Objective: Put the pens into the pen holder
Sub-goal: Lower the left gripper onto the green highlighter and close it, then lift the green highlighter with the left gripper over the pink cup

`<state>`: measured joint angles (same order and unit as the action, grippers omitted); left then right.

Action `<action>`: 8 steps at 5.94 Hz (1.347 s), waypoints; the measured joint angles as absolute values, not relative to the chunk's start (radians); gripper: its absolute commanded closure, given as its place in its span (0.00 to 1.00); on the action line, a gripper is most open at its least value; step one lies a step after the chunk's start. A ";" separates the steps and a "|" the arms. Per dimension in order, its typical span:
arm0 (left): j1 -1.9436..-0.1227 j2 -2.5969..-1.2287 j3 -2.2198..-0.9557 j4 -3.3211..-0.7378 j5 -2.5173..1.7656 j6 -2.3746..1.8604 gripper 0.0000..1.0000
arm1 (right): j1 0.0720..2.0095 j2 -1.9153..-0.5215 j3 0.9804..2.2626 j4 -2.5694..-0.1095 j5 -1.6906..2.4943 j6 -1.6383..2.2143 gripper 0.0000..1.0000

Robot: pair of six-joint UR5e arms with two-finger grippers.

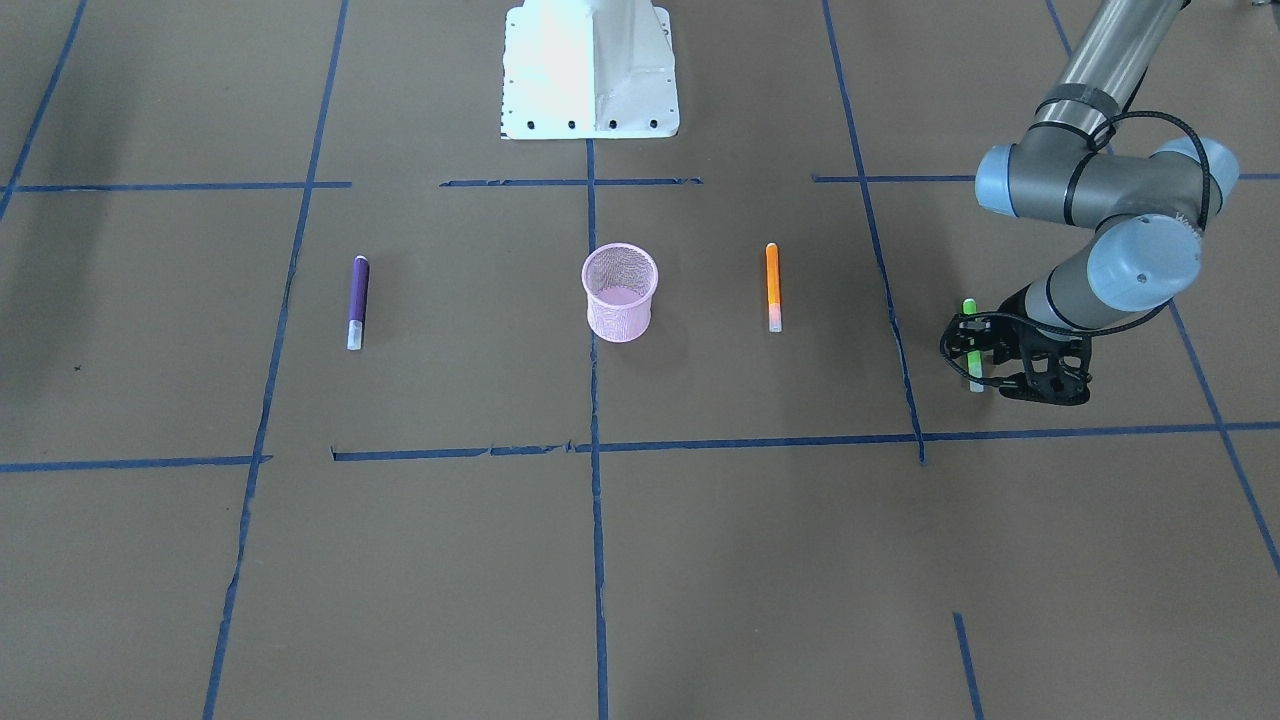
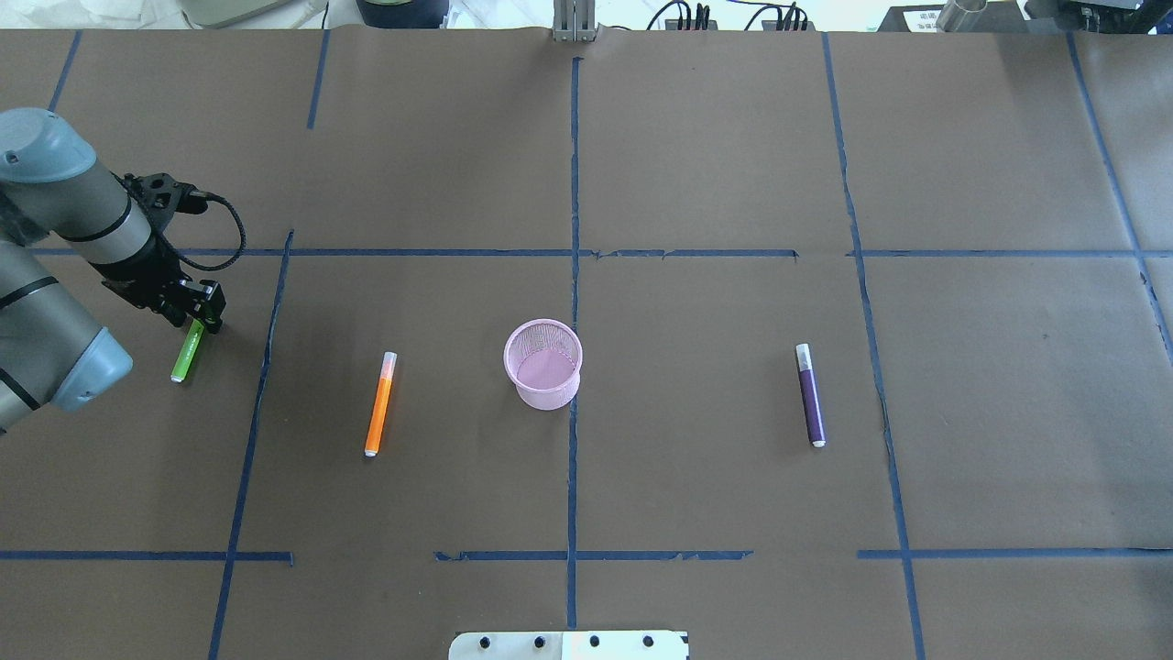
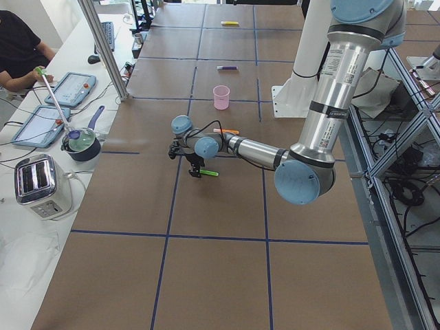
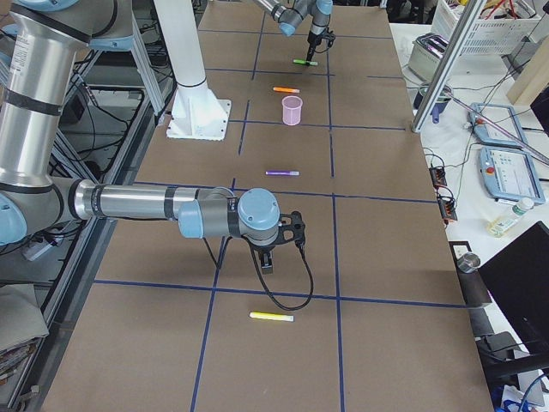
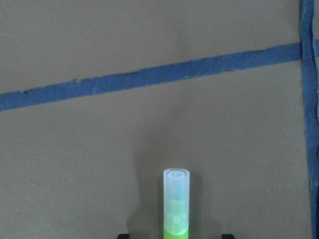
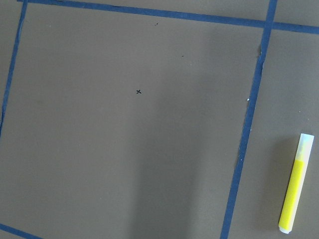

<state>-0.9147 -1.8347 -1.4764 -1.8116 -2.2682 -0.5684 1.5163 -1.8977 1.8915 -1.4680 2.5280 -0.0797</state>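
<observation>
While the brown-papered table [image 2: 696,165] spreads out beneath me, crossed by blue tape lines [image 2: 573,183], my left arm [image 2: 55,275] reaches low at its own end and my right arm [image 4: 137,204] stretches over the opposite end. Centre stage is the pen holder [image 2: 543,394]: pink mesh, upright, sitting right on a tape line, its pink floor showing through the round rim.

Now the pens! The orange pen [image 2: 378,405] lies flat on my left-arm side of the cup and the purple pen [image 2: 809,396] lies flat on the other side, both well apart from it. The yellow pen [image 4: 271,317] lies near my right gripper [image 4: 267,262], not touching it. Whether those fingers are spread or closed, I cannot tell.

And here's the action: my left gripper [image 2: 202,316] is down over one end of the green pen [image 2: 183,362], which lies on the paper. In the wrist view my fingertips [image 5: 124,236] sit either side of the barrel with a gap. They are released, not clamped, and the pale cap pokes out ahead.
</observation>
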 measured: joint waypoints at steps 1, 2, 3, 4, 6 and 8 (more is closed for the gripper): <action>-0.915 -1.835 -1.477 -1.811 -2.268 -0.567 1.00 | 1.517 -1.898 1.891 -1.468 2.528 -0.080 0.00; -0.915 -1.835 -1.479 -1.814 -2.267 -0.565 1.00 | 1.517 -1.898 1.891 -1.468 2.528 -0.080 0.00; -0.916 -1.841 -1.485 -1.830 -2.268 -0.568 1.00 | 1.517 -1.898 1.892 -1.468 2.528 -0.081 0.00; -0.916 -1.857 -1.514 -1.852 -2.269 -0.576 1.00 | 1.517 -1.898 1.893 -1.466 2.528 -0.081 0.00; -0.889 -1.910 -1.657 -1.863 -2.268 -0.581 1.00 | 1.517 -1.896 1.893 -1.446 2.527 -0.083 0.00; -0.777 -2.029 -1.763 -1.867 -2.142 -0.668 1.00 | 1.516 -1.896 1.892 -1.437 2.525 -0.085 0.00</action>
